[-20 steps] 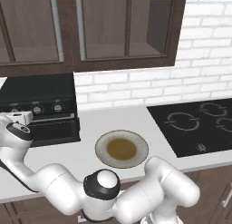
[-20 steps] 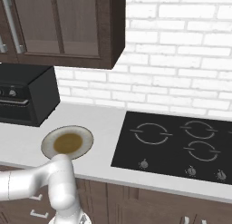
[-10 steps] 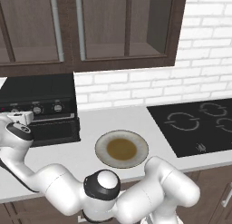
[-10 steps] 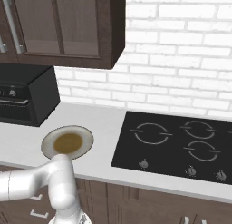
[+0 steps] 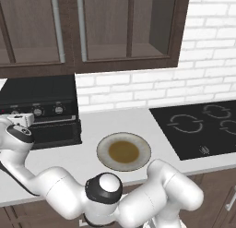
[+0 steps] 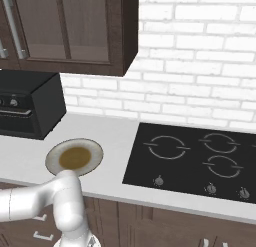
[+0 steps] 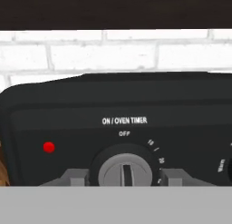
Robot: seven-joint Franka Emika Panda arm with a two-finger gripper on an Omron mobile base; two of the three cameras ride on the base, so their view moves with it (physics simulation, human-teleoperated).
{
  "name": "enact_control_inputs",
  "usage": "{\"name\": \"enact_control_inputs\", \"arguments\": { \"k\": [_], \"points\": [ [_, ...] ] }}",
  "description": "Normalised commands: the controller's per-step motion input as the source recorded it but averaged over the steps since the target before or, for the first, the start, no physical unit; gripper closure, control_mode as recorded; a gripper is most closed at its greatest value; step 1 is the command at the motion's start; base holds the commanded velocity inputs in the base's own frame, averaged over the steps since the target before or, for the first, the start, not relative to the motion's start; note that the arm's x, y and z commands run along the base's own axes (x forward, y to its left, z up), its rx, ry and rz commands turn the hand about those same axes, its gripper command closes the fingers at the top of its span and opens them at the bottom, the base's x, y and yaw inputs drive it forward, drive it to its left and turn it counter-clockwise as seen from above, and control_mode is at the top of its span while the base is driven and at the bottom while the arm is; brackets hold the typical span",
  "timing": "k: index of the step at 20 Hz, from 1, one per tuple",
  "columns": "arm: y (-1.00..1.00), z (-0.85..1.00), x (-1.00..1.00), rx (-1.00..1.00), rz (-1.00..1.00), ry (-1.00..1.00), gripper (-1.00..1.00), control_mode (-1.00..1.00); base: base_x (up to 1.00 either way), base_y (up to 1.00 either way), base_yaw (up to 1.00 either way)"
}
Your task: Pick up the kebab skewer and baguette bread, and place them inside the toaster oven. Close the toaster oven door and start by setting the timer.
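The toaster oven (image 5: 44, 100) is a black box at the counter's left end, also in the right base view (image 6: 27, 108). Its door (image 5: 53, 132) is up and closed. My gripper (image 5: 24, 118) is pressed against the left end of the oven's control strip. In the hand view my gripper (image 7: 124, 177) is shut on the round grey timer knob (image 7: 124, 171), one fingertip (image 7: 72, 177) on each side. The knob's slot stands upright under the OFF mark. A red lamp (image 7: 48, 147) sits left of the knob. The kebab skewer and baguette bread are out of view.
A round plate (image 5: 123, 151) with a brown centre lies on the white counter in front of the arm. A black stovetop (image 5: 203, 128) is set into the counter at the right. Dark wall cabinets (image 5: 92, 28) hang over the oven, with a white brick wall behind.
The fingers have closed in on the timer knob. The arm, the base and the things on the counter have stayed where they were.
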Motion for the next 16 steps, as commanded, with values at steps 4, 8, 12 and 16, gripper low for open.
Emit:
{"name": "enact_control_inputs", "arguments": {
  "k": [4,8,12,16],
  "points": [
    [0.0,0.02,-0.01,0.01,0.0,0.0,1.0,-1.0,0.0,0.0,0.0],
    [0.0,0.04,-0.1,0.02,0.0,0.0,1.0,-1.0,0.0,0.0,0.0],
    [0.0,0.02,-0.16,0.0,0.0,0.0,1.0,-1.0,0.0,0.0,0.0],
    [0.0,0.0,-0.11,0.0,0.0,0.0,1.0,-1.0,0.0,0.0,0.0]
  ]
}}
